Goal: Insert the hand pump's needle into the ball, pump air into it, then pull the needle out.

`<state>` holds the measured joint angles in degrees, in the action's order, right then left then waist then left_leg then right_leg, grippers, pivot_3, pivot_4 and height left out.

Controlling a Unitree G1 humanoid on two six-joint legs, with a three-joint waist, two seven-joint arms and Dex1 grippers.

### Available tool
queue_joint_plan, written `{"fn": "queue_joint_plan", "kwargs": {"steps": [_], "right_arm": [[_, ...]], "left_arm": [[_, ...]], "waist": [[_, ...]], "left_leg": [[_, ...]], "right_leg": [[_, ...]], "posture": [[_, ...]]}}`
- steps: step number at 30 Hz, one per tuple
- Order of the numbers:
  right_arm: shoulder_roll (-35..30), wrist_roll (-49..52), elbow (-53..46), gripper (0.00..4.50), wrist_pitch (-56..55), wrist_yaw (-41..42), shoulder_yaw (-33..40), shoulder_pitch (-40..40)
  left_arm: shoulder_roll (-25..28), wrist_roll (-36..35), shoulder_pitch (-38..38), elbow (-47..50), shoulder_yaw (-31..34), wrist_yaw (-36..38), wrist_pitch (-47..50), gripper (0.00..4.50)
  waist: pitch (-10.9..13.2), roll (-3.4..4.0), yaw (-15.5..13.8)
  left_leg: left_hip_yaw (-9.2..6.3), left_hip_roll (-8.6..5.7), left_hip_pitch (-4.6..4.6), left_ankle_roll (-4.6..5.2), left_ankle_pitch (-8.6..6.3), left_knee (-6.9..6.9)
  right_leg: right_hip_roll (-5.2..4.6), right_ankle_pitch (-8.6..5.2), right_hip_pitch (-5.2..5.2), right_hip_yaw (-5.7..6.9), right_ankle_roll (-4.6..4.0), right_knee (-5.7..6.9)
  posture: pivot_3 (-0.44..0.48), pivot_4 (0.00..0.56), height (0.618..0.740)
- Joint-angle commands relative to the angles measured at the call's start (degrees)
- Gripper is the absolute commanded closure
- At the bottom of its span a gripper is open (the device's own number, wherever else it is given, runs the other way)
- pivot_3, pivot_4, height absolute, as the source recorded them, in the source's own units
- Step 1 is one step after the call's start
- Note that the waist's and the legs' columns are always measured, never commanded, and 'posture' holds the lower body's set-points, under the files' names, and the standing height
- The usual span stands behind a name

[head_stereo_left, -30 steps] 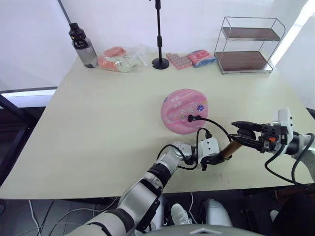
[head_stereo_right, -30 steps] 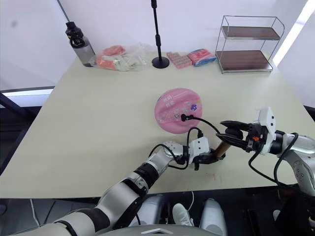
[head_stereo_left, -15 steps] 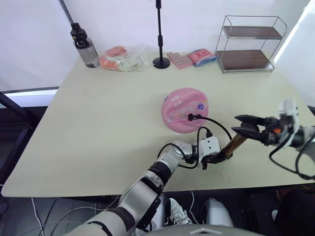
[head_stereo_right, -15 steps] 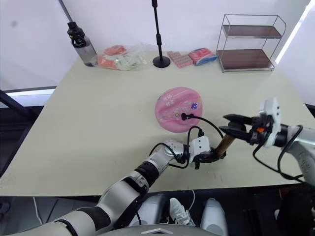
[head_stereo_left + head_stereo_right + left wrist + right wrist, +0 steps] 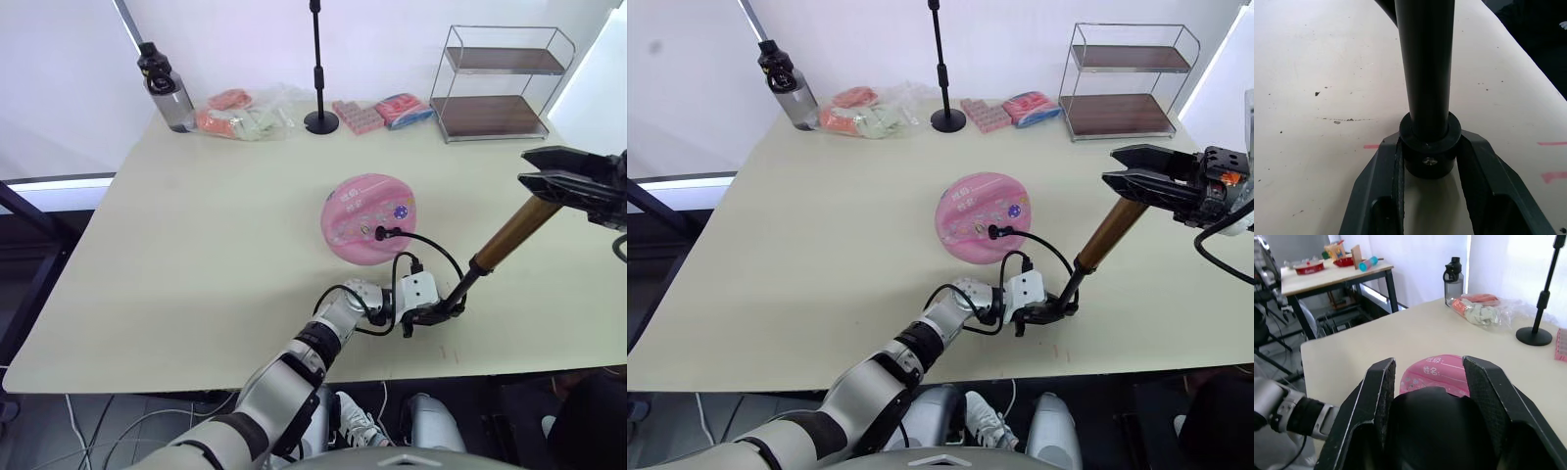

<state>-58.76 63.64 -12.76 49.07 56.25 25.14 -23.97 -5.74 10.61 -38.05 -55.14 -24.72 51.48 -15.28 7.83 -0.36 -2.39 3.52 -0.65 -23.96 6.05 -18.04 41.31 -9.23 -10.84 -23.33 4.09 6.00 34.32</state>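
Right gripper (image 5: 1136,174) risen and pulled back with handle; pump (image 5: 1087,257) now extended, steeply tilted. Right fingers clamped around black handle (image 5: 1442,426). Left gripper (image 5: 1428,161) closed on pump's black base cap at table (image 5: 196,245). Hose (image 5: 431,247) loops to ball (image 5: 367,218), table centre; needle in ball, hidden.

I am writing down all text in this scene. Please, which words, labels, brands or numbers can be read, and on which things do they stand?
Nothing here can be read for sure.
ball: pale lettering on the pink top, too blurred to read.
water bottle: no legible label.
flat packets beside the microphone stand: print too small to read.
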Motion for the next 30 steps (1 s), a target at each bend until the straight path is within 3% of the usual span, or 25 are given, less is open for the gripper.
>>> {"fn": "queue_joint_plan", "kwargs": {"steps": [1,13,22,26,30], "right_arm": [[-0.7,1.7,-1.5,2.79,-1.6,-0.3,4.9,-2.2],[6.3,-12.4,-4.5,2.79,-10.2,4.1,-7.9,13.2],[16.3,-22.0,-0.1,2.79,-20.0,2.5,-15.4,18.4],[17.8,-28.3,1.9,2.79,-25.3,4.1,-19.7,22.0],[18.7,-29.1,2.7,2.79,-27.4,4.1,-19.3,22.3]], "left_arm": [[1.6,3.2,2.5,-4.6,-2.3,0.2,3.0,3.43],[1.8,3.0,2.5,-4.3,-2.1,0.1,3.3,3.43],[2.1,2.7,2.9,-3.5,-2.1,0.0,3.9,3.43],[2.3,2.7,3.3,-3.0,-2.2,0.0,4.2,3.43],[2.2,2.7,3.4,-2.7,-2.3,0.0,4.4,3.43]], "waist": [[0.0,0.01,0.0],[-0.2,-0.34,0.2],[-0.5,-0.64,0.3],[-0.6,-0.64,0.3],[-0.8,-0.67,0.3]], "left_leg": [[-0.02,-0.01,-0.01,-0.05,0.03,-0.03],[-0.33,-0.02,0.2,-0.08,0.0,-0.13],[-0.69,0.01,0.22,-0.28,0.14,-0.12],[-0.73,0.03,0.23,-0.35,0.17,-0.11],[-0.76,0.09,0.29,-0.36,0.18,-0.12]], "right_leg": [[0.01,0.01,0.0,0.04,0.02,-0.06],[0.07,0.06,0.52,0.48,0.11,-0.53],[0.17,0.06,0.68,0.84,0.13,-0.45],[0.19,0.06,0.69,0.88,0.13,-0.4],[0.25,0.06,0.75,0.92,0.13,-0.38]], "posture": [[0.0,0.15,0.74],[0.0,0.15,0.74],[0.0,0.15,0.74],[0.0,0.15,0.74],[0.0,0.15,0.74]]}}
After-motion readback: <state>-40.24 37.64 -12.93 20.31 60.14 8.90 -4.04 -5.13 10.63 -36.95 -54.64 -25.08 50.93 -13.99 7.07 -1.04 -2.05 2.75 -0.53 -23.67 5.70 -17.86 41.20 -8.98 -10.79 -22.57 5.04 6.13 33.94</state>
